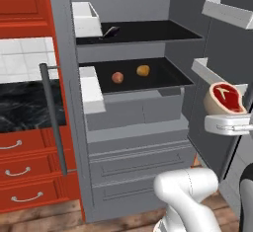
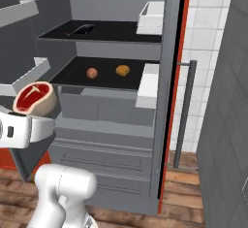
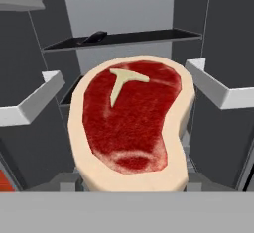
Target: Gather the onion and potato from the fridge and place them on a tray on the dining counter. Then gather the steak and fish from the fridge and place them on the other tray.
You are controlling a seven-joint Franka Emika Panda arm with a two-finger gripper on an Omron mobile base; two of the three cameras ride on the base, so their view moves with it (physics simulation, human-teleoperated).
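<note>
Steak (image 3: 131, 125) nearest of all, we recorded: a red cut with a pale fat rim and a white T-shaped bone, standing on edge in front of the open fridge (image 1: 133, 127), its flat face turned toward the hand camera. It sat just above the white hand at the end of the arm. We logged the jaws as clamped on the steak, though their tips were hidden behind the meat in the hand view, and the gripper (image 1: 225, 120) itself was plainly visible below it in both base views.

Behind it we noted the grey fridge interior, both doors swung wide. White door bins (image 3: 221, 90) stood out to either side of the steak. Lower down were grey drawer fronts (image 1: 141, 159).

On the middle black shelf (image 1: 163, 78) we counted two items lying apart: the reddish onion (image 1: 117, 77) and, beside it, the golden potato (image 1: 143, 70).

On the upper black shelf (image 1: 158, 31) lay the dark fish (image 1: 110, 30), near a white bin (image 1: 86, 19).

Outside the fridge we listed the long grey bar handle (image 1: 53, 120), red cabinets with drawers (image 1: 22, 164), a black marble-look countertop (image 1: 24, 107), white wall tile (image 1: 24, 58) and a wooden floor (image 1: 44, 218).
</note>
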